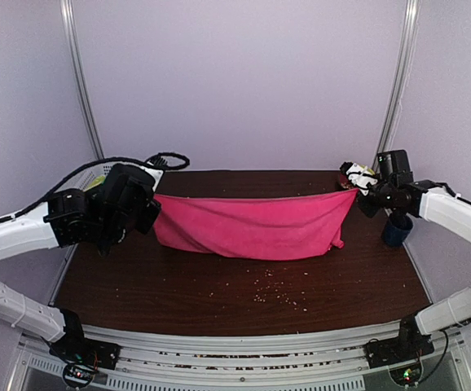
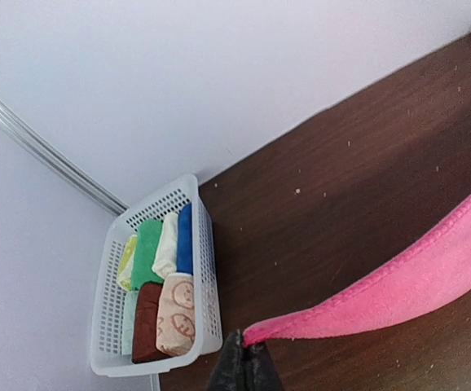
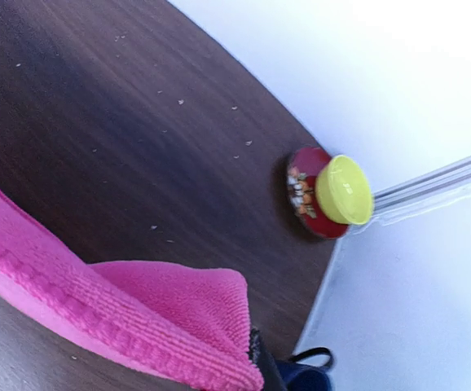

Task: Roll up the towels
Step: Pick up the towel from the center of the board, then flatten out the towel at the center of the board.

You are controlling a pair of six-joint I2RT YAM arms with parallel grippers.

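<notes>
One pink towel | axis left-right | left claw, right claw pinching, seemingly corners

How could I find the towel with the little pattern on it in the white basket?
Find the dark wooden table, then the white mesh basket at its edge by the wall. In the basket's end nearest the left wrist camera, the peach-orange towel lies beside a brown towel. It shows a pale printed pattern; the brown towel looks plain.
</notes>
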